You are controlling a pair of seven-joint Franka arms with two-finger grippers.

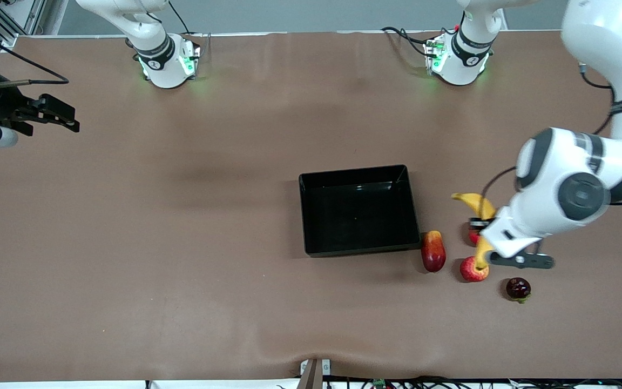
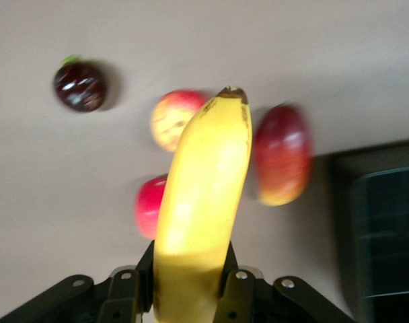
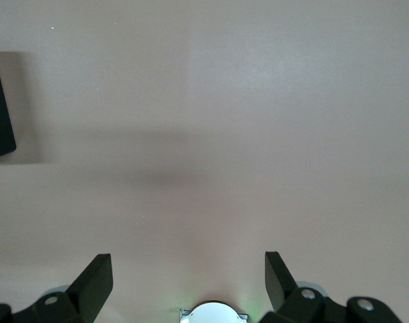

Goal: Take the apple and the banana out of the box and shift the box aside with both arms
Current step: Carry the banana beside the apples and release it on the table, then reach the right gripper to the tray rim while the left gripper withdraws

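All fruits out of box point(image 1: 358, 210): my left gripper point(image 1: 485, 237) pinches banana point(image 2: 203, 202) over bench; release next; right gripper point(image 3: 188, 279) waits spread.

No readable text anywhere in the three views

No word, brand, number or sign can be made out on the table, the fruit or the black tray; the dark collars on the two arm bases point(image 1: 155, 58) carry a small white mark each, too small to read; nothing printed shows between or beside the jaws in either wrist view
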